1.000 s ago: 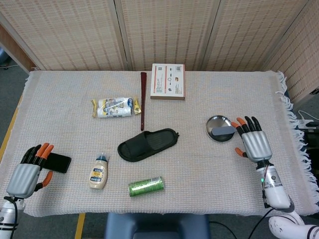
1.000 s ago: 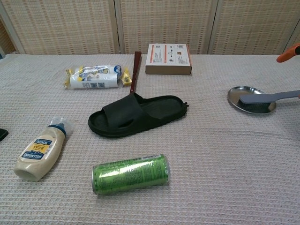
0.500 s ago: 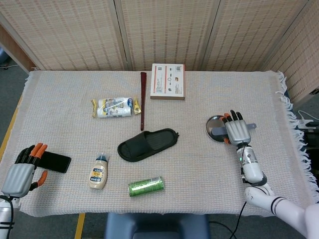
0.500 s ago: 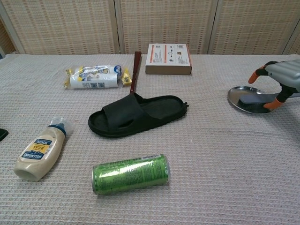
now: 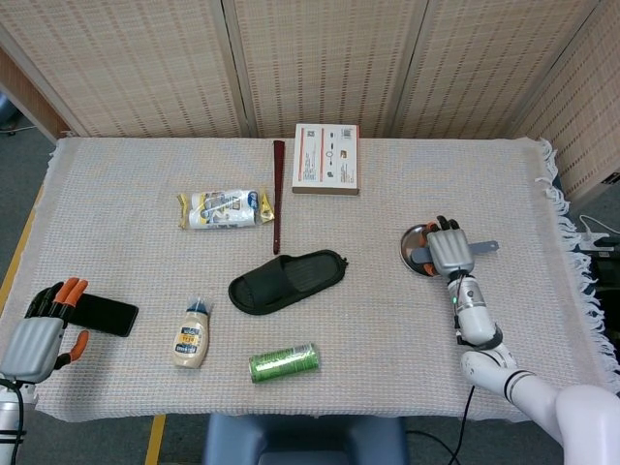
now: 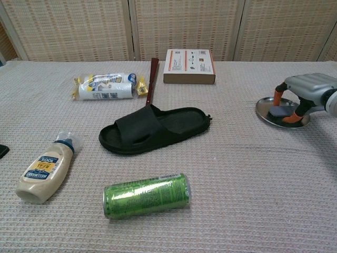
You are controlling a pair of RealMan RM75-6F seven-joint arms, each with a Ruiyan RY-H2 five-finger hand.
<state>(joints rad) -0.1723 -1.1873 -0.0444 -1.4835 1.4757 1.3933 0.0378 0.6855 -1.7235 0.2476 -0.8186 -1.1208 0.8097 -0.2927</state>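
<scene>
Black slipper (image 6: 152, 129), green can (image 6: 146, 195), silver dish (image 6: 266, 113), beige waffle-weave cloth (image 6: 237, 179).

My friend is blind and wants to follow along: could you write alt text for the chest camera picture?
At the far right, the robot's right hand curls down over a grey brush lying in a small metal dish. Across the cloth-covered table lie a black slipper, a green can, a mayonnaise bottle, a snack packet, a dark wooden stick and a box.

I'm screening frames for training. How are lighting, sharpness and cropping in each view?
Head view: even, soft light, faint shadows, sharp throughout; left hand near the frame edge. Chest view: equally even and sharp, mild glare on the metal dish; right hand cropped at the right border.
</scene>
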